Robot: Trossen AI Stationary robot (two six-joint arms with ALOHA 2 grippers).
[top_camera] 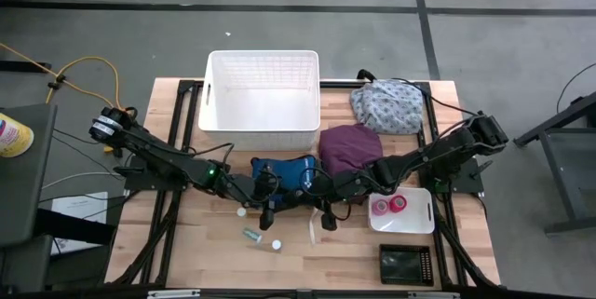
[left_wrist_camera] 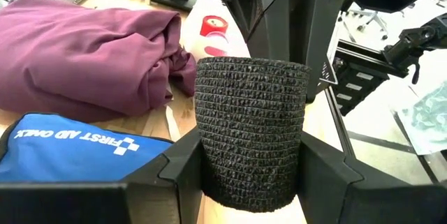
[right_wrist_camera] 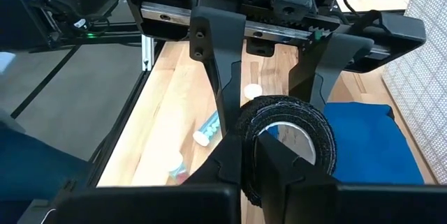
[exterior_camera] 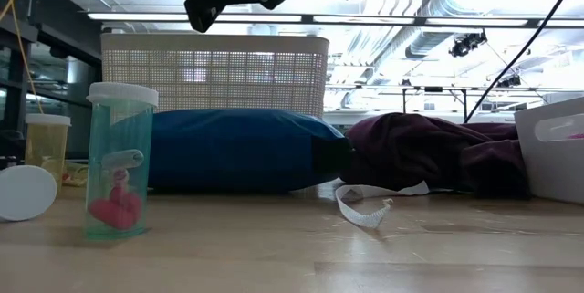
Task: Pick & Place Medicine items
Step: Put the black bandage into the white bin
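The left gripper (left_wrist_camera: pixel 251 182) pinches a black bandage roll (left_wrist_camera: pixel 251 130) above the table (top_camera: pixel 335 257), just near of the blue pouch (top_camera: pixel 284 173). The right gripper (right_wrist_camera: pixel 269 158) is shut on the roll's rim, one finger inside the hollow core. Pink rolls (top_camera: pixel 391 206) lie in the small white tray (top_camera: pixel 402 225) to the right.

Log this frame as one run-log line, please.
stage: handover | left end effector: gripping black bandage roll | right end effector: shut on roll rim | position: above table, near blue pouch
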